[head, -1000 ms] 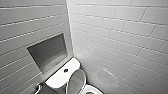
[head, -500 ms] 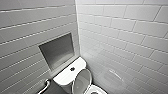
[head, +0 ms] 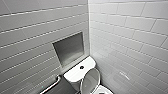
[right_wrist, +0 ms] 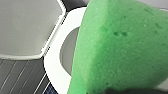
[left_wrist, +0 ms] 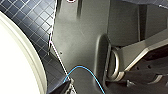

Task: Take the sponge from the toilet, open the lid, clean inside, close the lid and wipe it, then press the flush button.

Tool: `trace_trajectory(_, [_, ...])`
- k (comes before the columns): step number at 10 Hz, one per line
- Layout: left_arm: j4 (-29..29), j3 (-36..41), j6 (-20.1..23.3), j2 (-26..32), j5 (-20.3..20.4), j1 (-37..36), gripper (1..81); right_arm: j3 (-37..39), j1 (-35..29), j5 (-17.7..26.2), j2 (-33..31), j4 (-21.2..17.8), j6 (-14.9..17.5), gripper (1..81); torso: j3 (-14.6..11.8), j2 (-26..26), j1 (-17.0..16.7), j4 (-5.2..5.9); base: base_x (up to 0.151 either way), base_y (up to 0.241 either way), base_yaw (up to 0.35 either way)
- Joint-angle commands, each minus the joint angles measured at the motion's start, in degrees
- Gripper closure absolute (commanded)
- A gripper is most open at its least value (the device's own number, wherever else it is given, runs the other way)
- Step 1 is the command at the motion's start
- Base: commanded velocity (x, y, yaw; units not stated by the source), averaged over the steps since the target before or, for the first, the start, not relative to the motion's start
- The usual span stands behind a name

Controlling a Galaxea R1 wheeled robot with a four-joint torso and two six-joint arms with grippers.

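**Washroom corner, with the toilet [head: 73,74] as reference.**

Head view: the toilet stands in the angle of two walls of pale grey tiles [head: 130,32]. The flush button [head: 81,67], small, round and dark, sits at the middle of the white tank top. The lid [head: 91,78] is raised and leans back toward the tank, its greyish inner face turned toward the bowl. In front of the lid, part of the white seat [head: 104,90] shows. A rectangular recessed niche [head: 68,48] is set in the wall directly above the tank. A metal grab bar [head: 53,85] runs along that same wall, beside the tank.

Right wrist view: the sponge [right_wrist: 120,50], bright green and porous, lies close before the camera, above the seat and over part of the bowl opening. Whether it touches the seat cannot be told. The right tool [right_wrist: 117,88] has hold of the sponge, closed on it at the near edge, where a dark part meets the green. Beyond the seat the raised lid shows its grey inner face. The dark lined floor [right_wrist: 22,80] lies beside the bowl.

Left wrist view: a white curved surface, apparently the outside of the toilet, stands next to dark floor with a fine grid of light lines. A thin blue cable [left_wrist: 82,68] loops across the robot's own dark plate. How far the left tool is open cannot be told.
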State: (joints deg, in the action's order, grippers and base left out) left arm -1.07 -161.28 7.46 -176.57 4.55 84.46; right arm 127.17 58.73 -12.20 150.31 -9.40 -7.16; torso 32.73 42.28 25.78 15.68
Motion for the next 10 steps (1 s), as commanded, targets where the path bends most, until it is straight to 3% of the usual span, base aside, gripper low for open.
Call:
trace_trajectory(1, [0.11, -0.18, 0.27, -0.10, -3.58, -1.00, 1.0, -1.06, -6.21, 1.74, -2.18, -0.53, -0.49, 81.1, 0.00, 0.00, 0.00, -0.02, 0.000, 0.000, 0.000])
trace_trajectory(5, [0.11, -0.18, 0.27, -0.10, -3.58, -1.00, 1.0, -3.25, -11.65, 2.10, -3.15, -0.44, -0.66, 81.1, 4.65, 0.00, 0.00, 0.02, 0.000, 0.000, 0.000])
trace_trajectory(10, [0.11, -0.09, 0.27, -0.19, -3.58, -0.91, 1.0, -4.66, -16.58, 4.56, -3.06, -0.53, -0.67, 81.1, 12.53, -0.11, 0.05, 0.02, 0.000, 0.000, 0.000])
